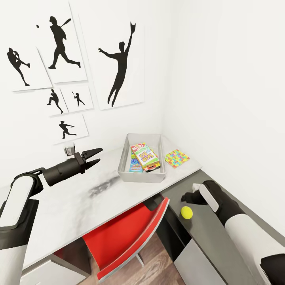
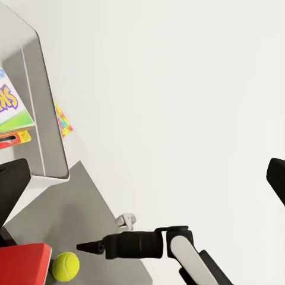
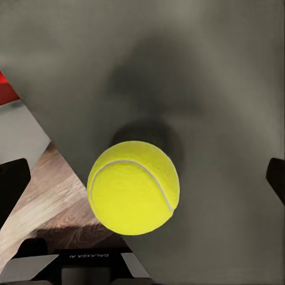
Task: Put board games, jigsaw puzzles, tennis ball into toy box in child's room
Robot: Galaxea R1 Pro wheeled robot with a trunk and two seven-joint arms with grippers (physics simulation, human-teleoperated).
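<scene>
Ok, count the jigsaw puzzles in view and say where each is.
1. The jigsaw puzzle lies flat on the table, just outside the toy box, toward the corner wall. Another may be hidden under the board games in the box.

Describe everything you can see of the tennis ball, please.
The tennis ball is small, round and fuzzy, bright yellow-green with one curved white seam. It looks whole and clean. It lies on the dark grey surface below the pale table top, near the red chair, casting a soft shadow. The right end effector is close beside it, apparently not gripping it.
</scene>
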